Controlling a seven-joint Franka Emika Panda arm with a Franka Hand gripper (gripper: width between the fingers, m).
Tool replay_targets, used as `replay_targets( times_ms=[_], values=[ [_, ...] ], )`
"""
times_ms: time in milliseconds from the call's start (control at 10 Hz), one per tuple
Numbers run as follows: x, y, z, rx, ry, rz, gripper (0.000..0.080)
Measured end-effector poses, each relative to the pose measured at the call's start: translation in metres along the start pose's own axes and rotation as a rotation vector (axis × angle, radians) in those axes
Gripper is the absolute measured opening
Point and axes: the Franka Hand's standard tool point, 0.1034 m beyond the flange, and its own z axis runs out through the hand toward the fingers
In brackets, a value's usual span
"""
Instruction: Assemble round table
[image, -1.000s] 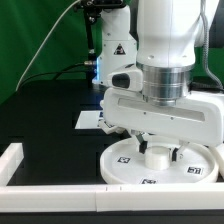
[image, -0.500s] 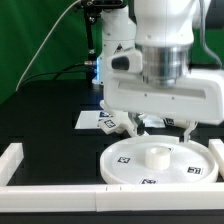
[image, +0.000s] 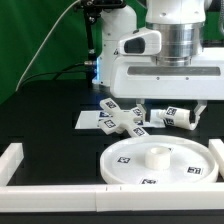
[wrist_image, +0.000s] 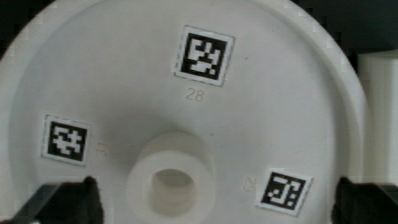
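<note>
The wide rimmed round disc (image: 122, 160) lies flat at the front of the table, with a short raised hub (image: 155, 155) at its middle. In the wrist view the disc (wrist_image: 160, 90) fills the picture, tags up, with the hub (wrist_image: 169, 185) between my fingertips. My gripper (image: 172, 106) hangs above the disc, open and empty. In the wrist view the gripper (wrist_image: 222, 205) shows only dark fingertips (wrist_image: 63, 203) at the picture's edges. The short thick cylinder (image: 172, 118) lies on its side behind the disc. The flat-armed piece (image: 122, 120) lies to the cylinder's left in the exterior view.
The marker board (image: 88, 120) lies partly under the flat-armed piece. A long white border rail (image: 60, 196) runs along the front edge, with a shorter rail (image: 10, 160) at the exterior view's left. A camera stand (image: 112, 45) is at the back.
My gripper has risen up and a little sideways from just above the disc's hub. The cylinder and the flat-armed piece behind the disc have come into view. The disc has not moved.
</note>
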Motion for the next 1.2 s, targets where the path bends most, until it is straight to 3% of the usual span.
replay_targets(
  times_ms=[200,400,800,1000,1200],
  values=[
    [-0.032,-0.028,-0.002,0.019,-0.003,-0.164,0.0648],
    [-0.055,-0.042,-0.009,0.037,0.003,-0.233,0.0648],
    [-0.056,-0.038,-0.005,0.034,-0.037,-0.275,0.0648],
    [-0.084,-0.047,0.004,0.025,-0.237,-0.241,0.0648],
    [-0.088,-0.058,0.013,-0.007,-0.416,-0.216,0.0648]
  ],
)
